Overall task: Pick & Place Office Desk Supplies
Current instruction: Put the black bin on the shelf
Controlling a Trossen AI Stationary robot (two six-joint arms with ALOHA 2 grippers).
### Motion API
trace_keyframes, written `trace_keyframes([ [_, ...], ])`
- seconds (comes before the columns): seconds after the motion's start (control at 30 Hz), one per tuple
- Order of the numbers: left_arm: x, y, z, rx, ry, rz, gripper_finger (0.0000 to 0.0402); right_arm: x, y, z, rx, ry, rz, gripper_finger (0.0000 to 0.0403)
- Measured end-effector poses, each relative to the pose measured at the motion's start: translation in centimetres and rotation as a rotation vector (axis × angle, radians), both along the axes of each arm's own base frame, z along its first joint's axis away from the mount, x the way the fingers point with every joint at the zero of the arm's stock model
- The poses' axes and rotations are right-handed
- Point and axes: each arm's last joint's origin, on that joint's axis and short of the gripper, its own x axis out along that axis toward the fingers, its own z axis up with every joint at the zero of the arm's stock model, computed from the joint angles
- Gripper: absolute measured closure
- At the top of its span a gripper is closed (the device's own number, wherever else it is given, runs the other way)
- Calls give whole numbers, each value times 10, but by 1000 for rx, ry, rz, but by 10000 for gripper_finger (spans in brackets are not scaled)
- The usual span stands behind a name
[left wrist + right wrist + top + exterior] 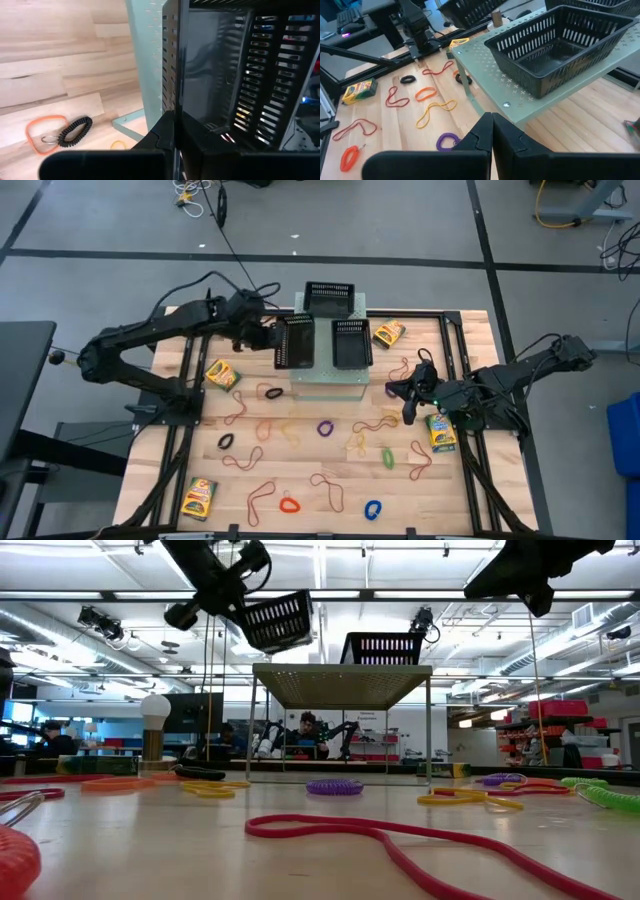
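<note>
Nearest the table's front edge, coloured loops [289,504] and thin rubber bands [262,497] are being left scattered across the wood, with crayon boxes [199,497] among them. Farther in, the right gripper [408,406] is being held clenched and empty. Beyond, a black mesh tray [294,342] is being gripped, tilted, by the left gripper [268,338] above the pale-green perforated stand [325,380].
</note>
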Motion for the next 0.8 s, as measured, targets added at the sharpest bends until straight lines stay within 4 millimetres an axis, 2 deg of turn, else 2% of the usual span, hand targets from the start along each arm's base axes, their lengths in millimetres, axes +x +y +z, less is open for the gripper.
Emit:
trace_keyframes([
  [0.5, 12, 10, -16, -26, 60, 14, 381, 1, -1, 0, 6, 9, 20, 396],
  [0.8, 20, 13, -17, -30, 24, 35, 375, 1, -1, 0, -13, 12, 29, 396],
])
